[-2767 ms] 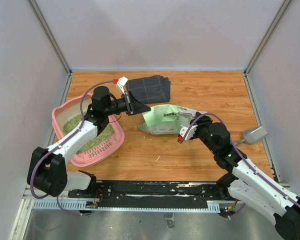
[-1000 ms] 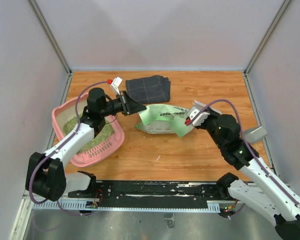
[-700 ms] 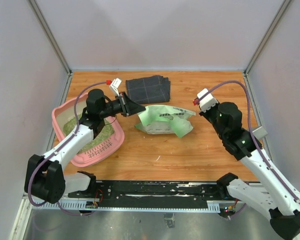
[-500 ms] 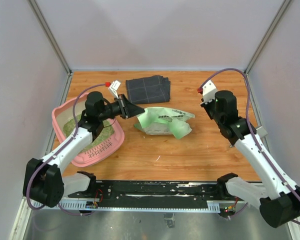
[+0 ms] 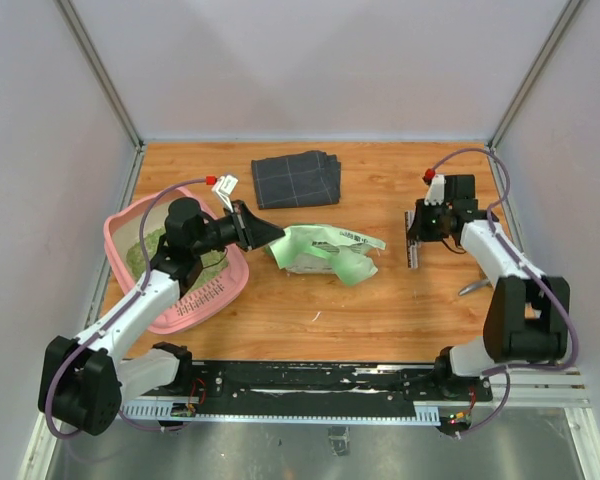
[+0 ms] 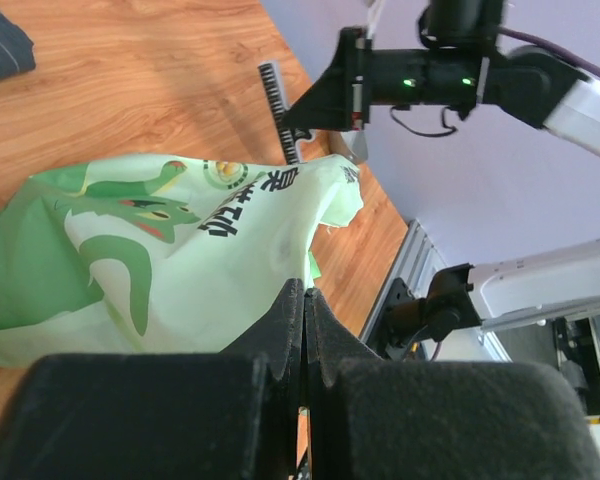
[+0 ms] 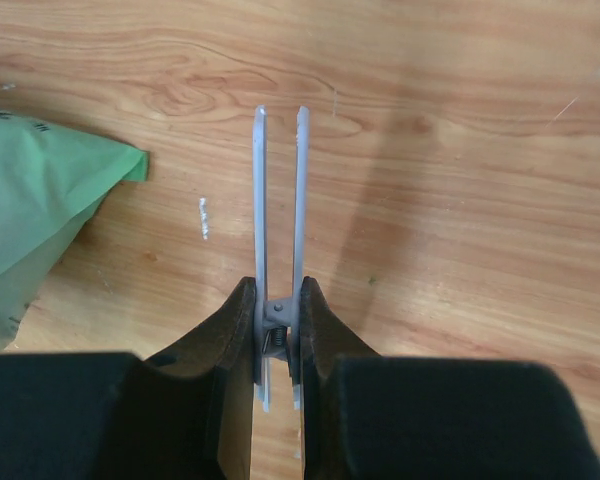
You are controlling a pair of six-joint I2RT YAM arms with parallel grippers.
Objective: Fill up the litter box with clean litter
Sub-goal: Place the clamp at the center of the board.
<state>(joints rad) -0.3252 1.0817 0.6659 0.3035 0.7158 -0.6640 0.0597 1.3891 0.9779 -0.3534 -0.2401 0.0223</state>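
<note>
The left gripper (image 6: 302, 298) is pinched fully closed on an edge of the green printed bag (image 5: 325, 252) at centre frame. The right gripper (image 7: 277, 305), barely parted, clamps a thin grey clip (image 7: 259, 200) at right of centre. The pink litter box (image 5: 130, 213) sits at left, with clean litter (image 5: 138, 252) inside

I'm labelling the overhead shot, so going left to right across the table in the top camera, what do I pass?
pink litter box → green-and-white bag → grey clip → grey scoop. The dark cloth is left out: it overlaps the bag sideways.
</note>
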